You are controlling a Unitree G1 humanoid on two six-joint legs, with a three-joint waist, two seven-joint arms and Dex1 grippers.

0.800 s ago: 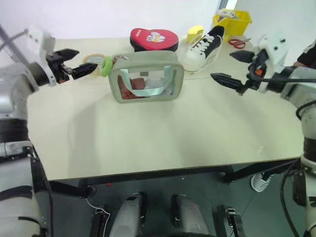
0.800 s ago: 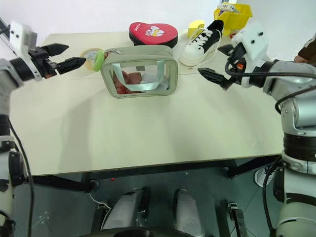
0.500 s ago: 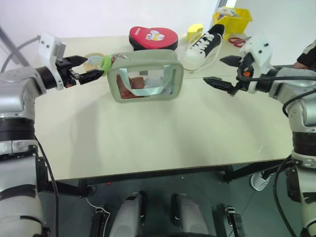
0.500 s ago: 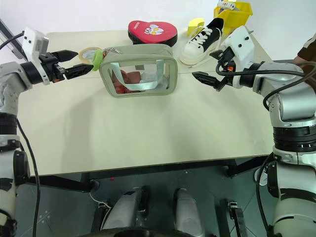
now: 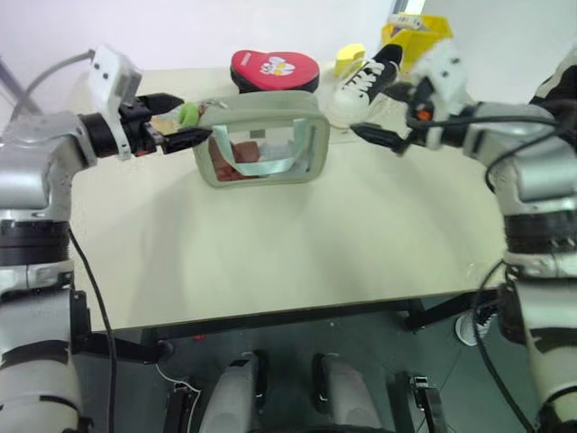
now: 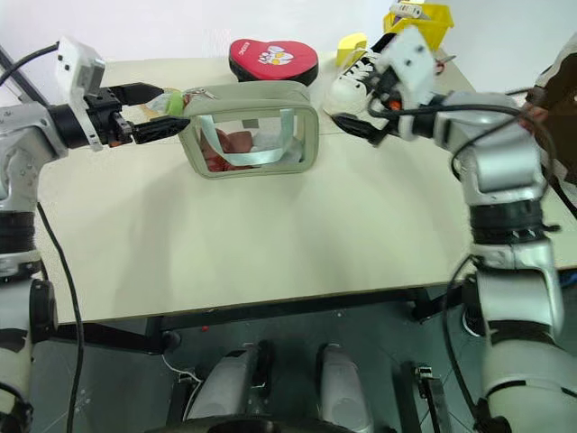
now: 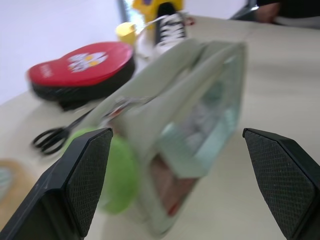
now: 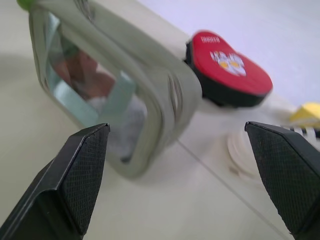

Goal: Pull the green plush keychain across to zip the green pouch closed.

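Progress: early going, I'd say. The green plush keychain sits at the left end of the green pouch, so the zip looks not yet drawn across; the whole pull is left to do.
Left gripper: jaws spread wide, one finger either side of the keychain, nothing pinched. In the left wrist view the ring sits just inside one fingertip.
Right gripper: jaws spread too, empty, poised just off the pouch's right end, not touching as far as I can tell.
Pouch, position: upright on the table, towards the far side, clear window facing the robot.
Pouch, look: boxy, pale sage fabric, mint strap looped across the window, something reddish inside.
Keychain, look: small, fuzzy, lime green, doughnut-like, hanging at the top left corner by the zip.
Neighbours: red heart-shaped case just behind, black-and-white shoe beyond the right end.
Next, my read: close on the ring, steady the far end, then pull.
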